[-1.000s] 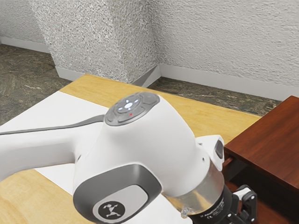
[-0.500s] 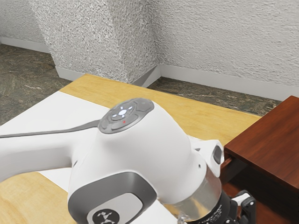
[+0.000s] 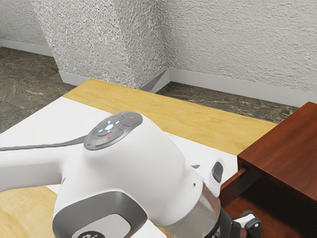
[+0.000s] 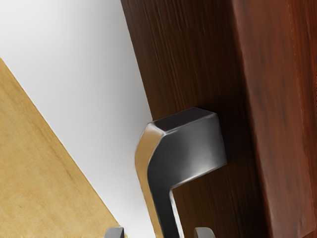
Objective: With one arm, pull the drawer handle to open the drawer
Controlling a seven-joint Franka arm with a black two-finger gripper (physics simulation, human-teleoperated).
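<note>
Though the grey cap (image 3: 99, 220) on the arm's (image 3: 133, 173) nearest joint bears a white emblem (image 3: 91, 235), the exterior view's lower edge cuts it off and nothing of it can be read. Any marks on the black wrist ring (image 3: 223, 229) are too small to make out. A round grey button pad (image 3: 111, 130) on top of the arm shows pale lights and one red dot.

The arm enters from the exterior view's left, lies low over the white sheet (image 3: 54, 124) on the wooden bench (image 3: 208, 119), and bends down at the wrist toward the dark red-brown cabinet (image 3: 290, 148) on the exterior view's right. There the drawer (image 3: 233, 182) juts a little from under the cabinet top.

In the wrist view the metal handle (image 4: 185, 144) stands off the drawer's dark wood front, its bar running down between the pincer's (image 4: 159, 232) two fingertips (image 4: 115, 232). A strip of background shows between the bar and each tip. The pincer therefore reads as open about the handle, not clamped on it.
</note>
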